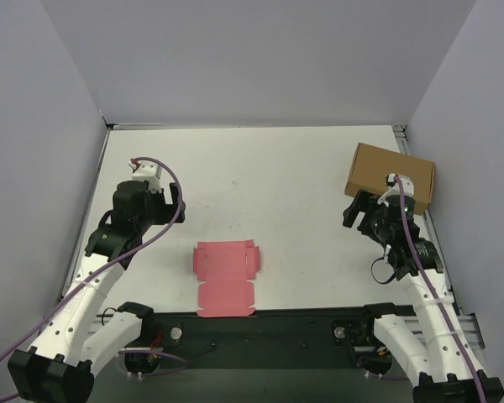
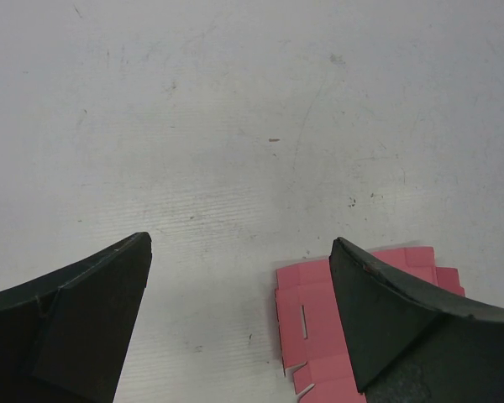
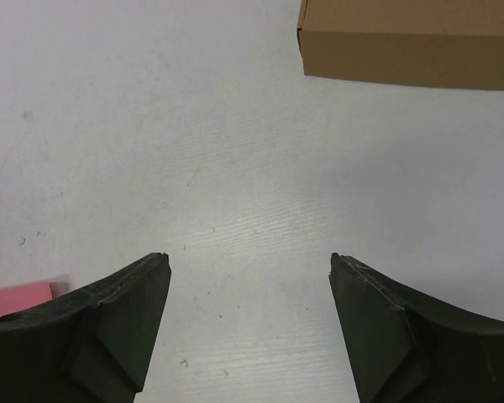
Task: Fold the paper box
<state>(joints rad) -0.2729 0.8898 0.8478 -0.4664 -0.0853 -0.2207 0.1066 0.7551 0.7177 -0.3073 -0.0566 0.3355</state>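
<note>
The paper box [image 1: 225, 277] is a flat pink-red die-cut sheet with tabs, lying unfolded on the white table [image 1: 277, 176] near the front edge, between the two arms. In the left wrist view its corner [image 2: 315, 311] shows partly behind the right finger. A small pink corner [image 3: 17, 300] appears at the lower left of the right wrist view. My left gripper [image 1: 151, 206] [image 2: 239, 243] hovers to the left of the sheet, open and holding nothing. My right gripper [image 1: 371, 217] [image 3: 249, 259] hangs open far to the right, also holding nothing.
A brown cardboard box [image 1: 391, 172] [image 3: 412, 42] sits at the back right, just beyond the right gripper. Grey walls enclose the table on the left, back and right. The arm bases and a black rail [image 1: 260, 332] run along the near edge.
</note>
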